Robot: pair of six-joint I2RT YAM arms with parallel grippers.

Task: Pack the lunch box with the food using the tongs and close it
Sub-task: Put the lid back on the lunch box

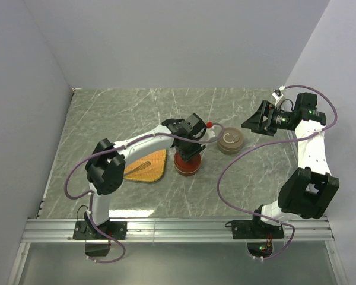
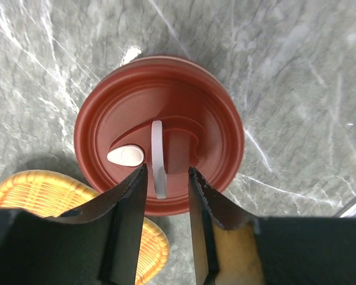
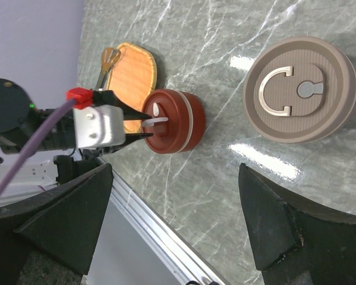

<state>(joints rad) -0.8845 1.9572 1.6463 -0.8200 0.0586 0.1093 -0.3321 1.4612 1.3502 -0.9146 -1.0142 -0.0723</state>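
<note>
From above, the lidded red lunch box (image 1: pixel 187 165) is seen on the table (image 1: pixel 107 113), near the tongs (image 1: pixel 143 166). At the left wrist, the left hand (image 2: pixel 166 172) is parted astride the lid's white handle (image 2: pixel 158 148), nothing pinched. At the right wrist, the right hand (image 3: pixel 175 190) is spread wide. The lid is judged stiff, light and slick, best taken by that handle.

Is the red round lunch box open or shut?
Shut: its red lid covers the whole top, with the white handle raised between the fingers of the left gripper.

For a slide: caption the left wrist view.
Left gripper, jaws apart, straddling the white handle atop the red lunch box; woven tray beside.
</note>
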